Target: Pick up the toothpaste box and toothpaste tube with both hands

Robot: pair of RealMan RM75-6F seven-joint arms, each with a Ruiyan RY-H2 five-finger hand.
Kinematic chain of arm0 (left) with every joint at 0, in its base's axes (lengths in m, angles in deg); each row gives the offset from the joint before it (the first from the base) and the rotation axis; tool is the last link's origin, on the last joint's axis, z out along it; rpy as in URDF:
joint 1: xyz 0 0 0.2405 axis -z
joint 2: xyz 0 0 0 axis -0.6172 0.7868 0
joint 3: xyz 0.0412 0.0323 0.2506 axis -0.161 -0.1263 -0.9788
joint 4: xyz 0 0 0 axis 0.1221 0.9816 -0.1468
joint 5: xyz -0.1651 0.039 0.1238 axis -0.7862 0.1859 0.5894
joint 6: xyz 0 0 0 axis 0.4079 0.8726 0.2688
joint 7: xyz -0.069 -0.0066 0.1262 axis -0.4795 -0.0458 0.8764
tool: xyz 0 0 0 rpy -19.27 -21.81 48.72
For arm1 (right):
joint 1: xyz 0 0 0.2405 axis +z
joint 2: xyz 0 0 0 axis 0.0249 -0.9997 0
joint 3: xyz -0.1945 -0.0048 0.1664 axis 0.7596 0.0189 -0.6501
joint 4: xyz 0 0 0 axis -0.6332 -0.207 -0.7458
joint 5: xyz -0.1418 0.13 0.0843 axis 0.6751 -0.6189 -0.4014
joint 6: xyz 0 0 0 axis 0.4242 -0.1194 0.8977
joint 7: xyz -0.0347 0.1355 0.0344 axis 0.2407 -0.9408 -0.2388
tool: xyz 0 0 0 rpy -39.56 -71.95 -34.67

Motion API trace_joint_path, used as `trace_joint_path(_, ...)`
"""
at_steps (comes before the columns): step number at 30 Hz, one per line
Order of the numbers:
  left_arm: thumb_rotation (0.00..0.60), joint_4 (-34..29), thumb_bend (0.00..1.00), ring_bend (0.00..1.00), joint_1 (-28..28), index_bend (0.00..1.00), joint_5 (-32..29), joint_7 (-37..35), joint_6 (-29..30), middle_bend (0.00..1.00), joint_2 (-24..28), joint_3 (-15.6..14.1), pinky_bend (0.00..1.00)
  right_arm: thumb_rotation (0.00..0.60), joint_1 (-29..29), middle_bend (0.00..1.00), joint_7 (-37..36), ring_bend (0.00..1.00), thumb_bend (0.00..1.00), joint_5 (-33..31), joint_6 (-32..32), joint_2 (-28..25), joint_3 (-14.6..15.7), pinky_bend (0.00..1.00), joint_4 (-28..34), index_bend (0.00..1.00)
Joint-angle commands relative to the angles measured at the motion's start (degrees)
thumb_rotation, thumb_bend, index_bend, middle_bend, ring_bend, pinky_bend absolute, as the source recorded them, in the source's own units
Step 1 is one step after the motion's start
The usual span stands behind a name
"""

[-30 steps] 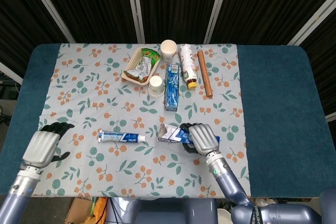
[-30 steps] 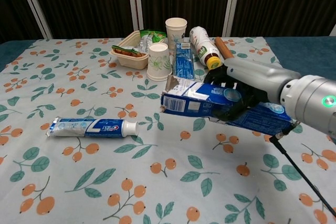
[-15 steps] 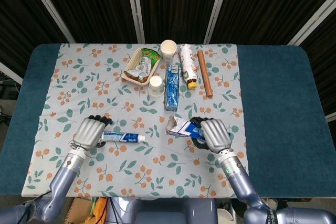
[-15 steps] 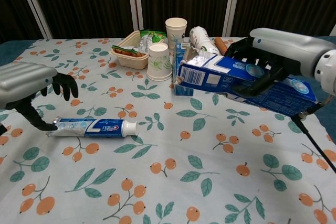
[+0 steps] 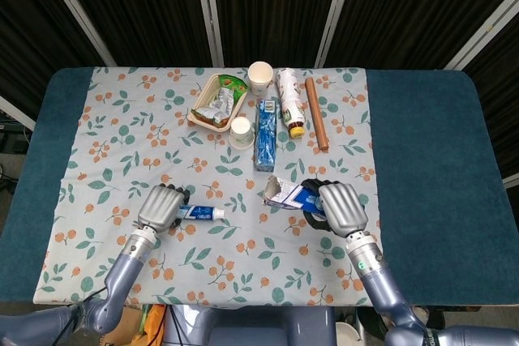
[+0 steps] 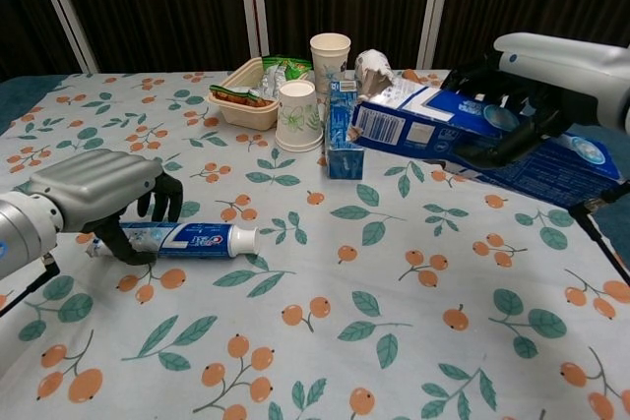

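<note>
**Box lifted higher, left hand now over the tube**

Raised further than a moment ago, the toothpaste box [image 6: 463, 130] hangs above the cloth in the right hand [image 6: 522, 110]. The toothpaste tube [image 6: 187, 239] lies flat; the left hand [image 6: 98, 189] has arrived, fingers curled around its tail end, well away from the paper cups [image 6: 297, 115].
</note>
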Motion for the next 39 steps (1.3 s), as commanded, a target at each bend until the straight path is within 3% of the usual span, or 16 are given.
trace_joint_path(1,0.600,0.8,0.41,0.65,0.0,0.66,0.6,0.3,1.1,0.71,-0.5,-0.5,0.65,0.600,-0.1,0.51,-0.1,0.45,0.41,0.1,0.4,-0.3,-0.1,0.45,0.4,0.44)
trace_joint_path(7,0.600,0.3,0.44,0.68,0.7,0.70,5.2,-2.2,3.9,0.75,0.8,-0.4,0.68,0.600,-0.3,0.51,-0.1,0.45,0.41,0.1,1.0,-1.2,-0.3,0.45,1.2,0.44)
trace_joint_path(13,0.600,-3.1,0.44,0.68,4.2,0.70,11.4,-5.1,5.3,0.75,5.2,2.9,0.68,0.600,-0.8,0.51,-0.6,0.45,0.41,-0.2,1.5,-1.6,-0.1,0.45,1.8,0.44)
trace_joint_path(22,0.600,-7.6,0.44,0.68,12.3,0.70,20.4,-8.8,0.6,0.75,15.1,6.9,0.68,0.600,-1.5,0.51,-1.1,0.45,0.41,0.2,2.0,-2.3,0.7,0.45,3.2,0.44)
trace_joint_path(29,0.600,-11.2,0.44,0.68,16.6,0.70,20.7,-5.7,-3.5,0.75,19.6,8.8,0.68,0.600,-1.9,0.51,-1.6,0.45,0.41,0.5,2.2,-2.6,1.1,0.45,4.3,0.44)
trace_joint_path(39,0.600,-12.6,0.44,0.68,19.0,0.70,18.1,-1.0,-4.9,0.75,18.3,8.8,0.68,0.600,-2.3,0.51,-2.1,0.45,0.41,1.0,2.5,-3.4,1.2,0.45,5.4,0.44)
